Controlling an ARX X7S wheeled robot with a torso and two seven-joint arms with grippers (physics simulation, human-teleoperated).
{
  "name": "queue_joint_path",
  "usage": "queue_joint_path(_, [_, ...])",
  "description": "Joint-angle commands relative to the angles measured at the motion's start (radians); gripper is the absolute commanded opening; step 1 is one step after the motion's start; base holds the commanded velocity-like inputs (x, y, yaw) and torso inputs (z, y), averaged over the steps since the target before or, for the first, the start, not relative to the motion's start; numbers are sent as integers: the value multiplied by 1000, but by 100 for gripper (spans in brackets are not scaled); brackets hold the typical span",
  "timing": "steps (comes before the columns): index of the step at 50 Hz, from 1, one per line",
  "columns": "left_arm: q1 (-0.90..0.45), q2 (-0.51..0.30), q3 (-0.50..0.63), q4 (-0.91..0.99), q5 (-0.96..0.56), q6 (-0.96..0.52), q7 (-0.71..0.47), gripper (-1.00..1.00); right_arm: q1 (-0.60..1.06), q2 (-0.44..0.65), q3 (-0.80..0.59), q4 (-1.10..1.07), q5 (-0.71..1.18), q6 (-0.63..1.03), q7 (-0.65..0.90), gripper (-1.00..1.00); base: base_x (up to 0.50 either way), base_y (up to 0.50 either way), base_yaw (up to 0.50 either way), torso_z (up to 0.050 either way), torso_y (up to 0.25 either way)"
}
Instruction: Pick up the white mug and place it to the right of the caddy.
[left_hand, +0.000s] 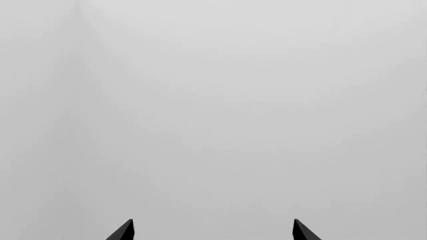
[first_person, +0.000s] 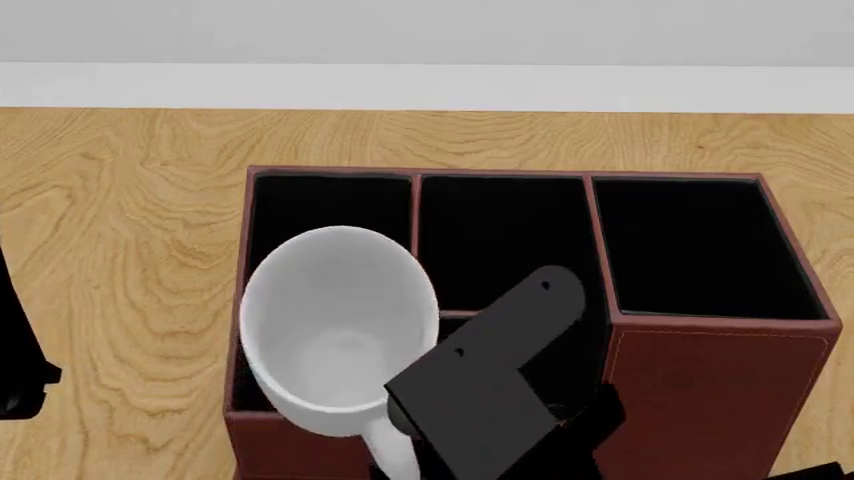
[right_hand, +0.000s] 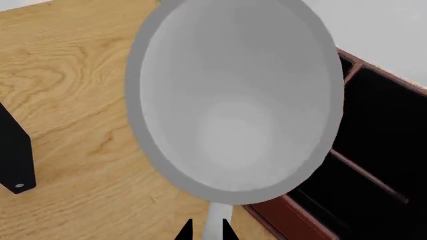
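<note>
Right tool (right_hand: 205, 231) is clamped on the white mug's (first_person: 340, 325) handle, above the caddy's (first_person: 694, 380) left side (probably clear of it). Left tool (left_hand: 212, 231) spread apart.

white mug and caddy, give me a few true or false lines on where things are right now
1. The white mug is held by its handle in the right gripper. True.
2. The mug stands on the wooden table to the right of the caddy. False: it is up in the air over the caddy's left compartments.
3. The mug is empty. True: the right wrist view looks straight into a bare white inside.
4. The left gripper is shut on the caddy. False: its tips stand wide apart with nothing between them.
5. The caddy's compartments are stuffed with pens. False: the ones in view show only black lining.
</note>
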Motion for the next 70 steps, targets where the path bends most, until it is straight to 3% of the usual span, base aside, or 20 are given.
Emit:
queue_joint_path(1, [3,-10,4,1,-7,9,-10,100,34,35,26,-16,20,-10,29,-100,0,0,0,0,0])
queue_joint_path(70, [-34,-30,51,-36,-25,40,-33,100,213,205,81,108,98,-21,93,-100,0,0,0,0,0])
